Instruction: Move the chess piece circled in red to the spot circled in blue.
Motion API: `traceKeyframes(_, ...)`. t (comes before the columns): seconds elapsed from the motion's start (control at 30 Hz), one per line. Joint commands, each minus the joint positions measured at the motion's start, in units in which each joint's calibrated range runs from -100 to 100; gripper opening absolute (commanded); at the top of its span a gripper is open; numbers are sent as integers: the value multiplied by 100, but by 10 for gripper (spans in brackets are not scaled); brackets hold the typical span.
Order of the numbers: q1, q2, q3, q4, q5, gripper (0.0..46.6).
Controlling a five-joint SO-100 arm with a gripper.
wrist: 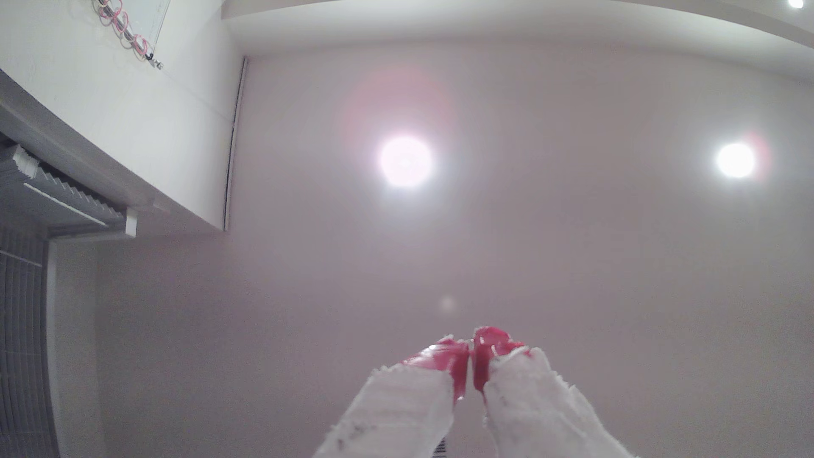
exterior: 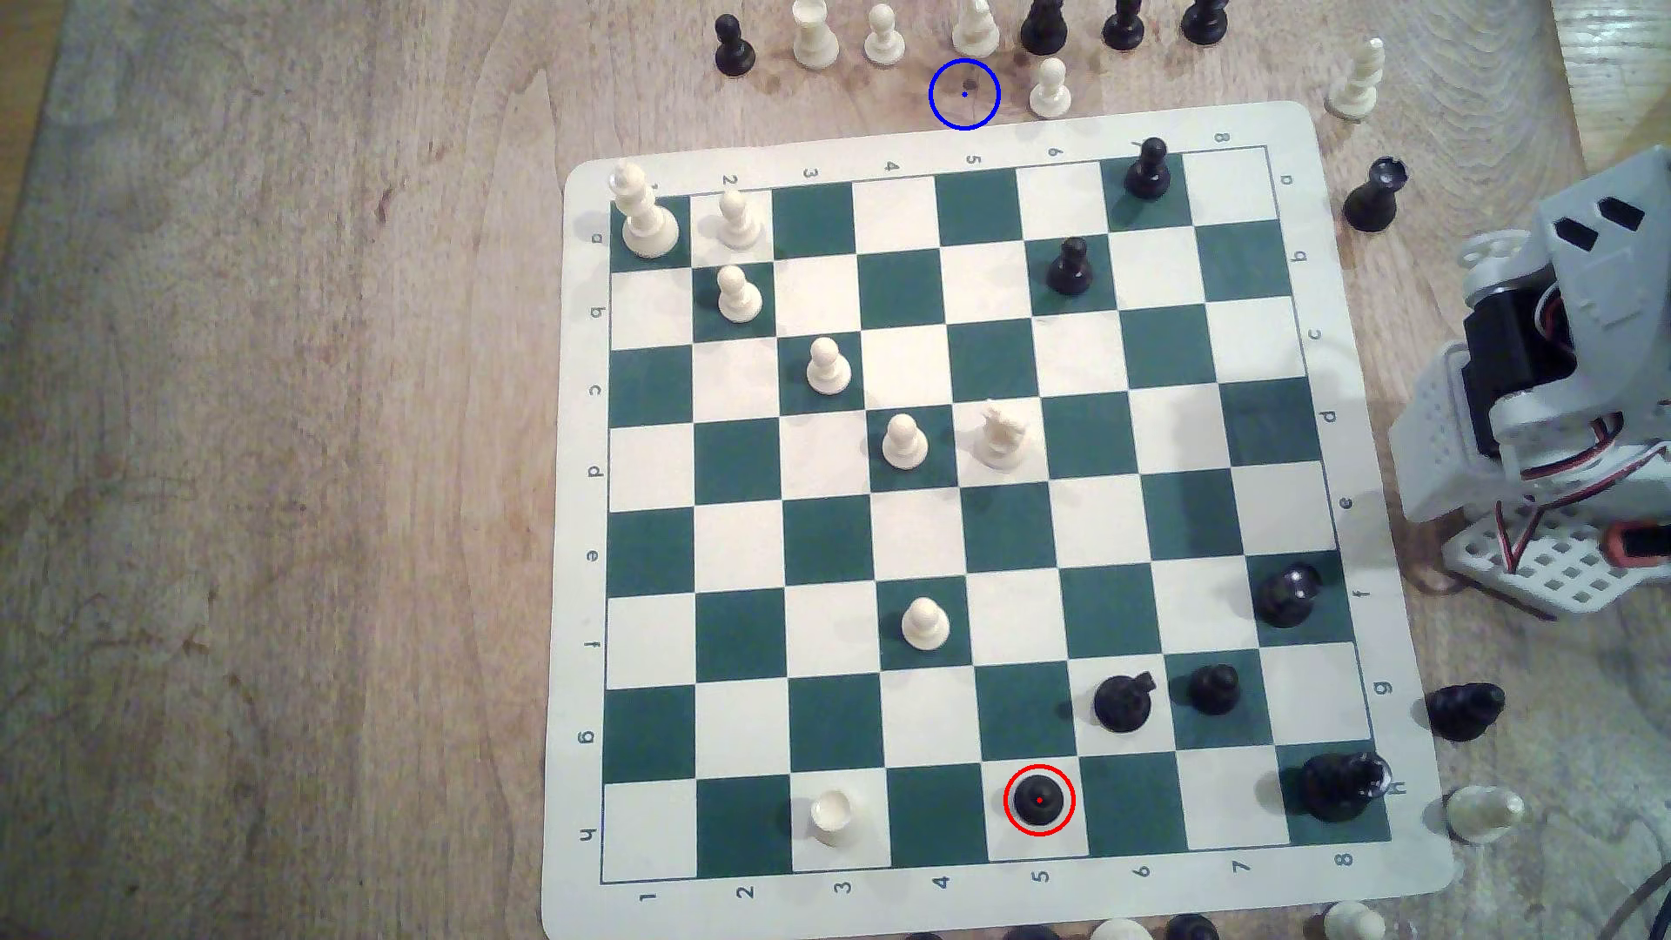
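Not started: pincer (wrist: 471, 352) closed, empty, aimed at ceiling. Black pawn (exterior: 1039, 799) untouched near board's (exterior: 579, 542) edge. Next: swing down, open, grasp; ringed spot (exterior: 964, 93) on worktop (exterior: 271, 452).

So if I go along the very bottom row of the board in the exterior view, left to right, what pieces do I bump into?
The cream rook → the black pawn inside the red ring → the tall black piece in the corner square.

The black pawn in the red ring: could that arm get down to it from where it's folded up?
Probably yes. The black pawn stands alone on its square with bare squares around it but for a black piece on one diagonal, so little crowds a descent. The end effector points at the ceiling, shut and empty, so the arm must first unfold.
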Motion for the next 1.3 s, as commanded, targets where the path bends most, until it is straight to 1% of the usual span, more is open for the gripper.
traceKeyframes(0.0, -15, -11, 127, 274, 15, 2)
traceKeyframes(0.1, -22, -11, 127, 1109, 15, 2)
traceKeyframes(0.3, 298, -11, 127, 3574, -15, 2)
traceKeyframes(0.37, 376, -11, 108, 4099, -15, 2)
traceKeyframes(0.47, 439, -11, -9, 4328, 0, 2)
traceKeyframes(0.6, 447, -11, -463, 5843, -15, 2)
traceKeyframes(0.63, 478, -11, -825, 7153, -20, 2)
traceKeyframes(0.7, 478, -11, -1170, 8259, -24, 2)
traceKeyframes(0.77, 502, -3, -1415, 8972, -29, 2)
traceKeyframes(0.87, 486, 6, -1732, 9569, -29, 2)
traceKeyframes(0.9, 486, 6, -1859, 10004, -29, 2)
traceKeyframes(0.93, 486, 6, -2077, 10839, -29, 2)
traceKeyframes(1.0, 486, 6, -2276, 11543, -34, 2)
traceKeyframes(1.07, 447, -3, -2530, 12305, -49, 2)
traceKeyframes(1.1, 384, -3, -2874, 13247, -205, 2)
traceKeyframes(1.13, 275, -3, -3110, 13935, -225, 2)
traceKeyframes(1.17, 157, -3, -3183, 14148, -225, 4)
traceKeyframes(1.2, 48, 23, -3228, 14271, -210, 17)
traceKeyframes(1.27, -328, 286, -3319, 14426, -137, 5)
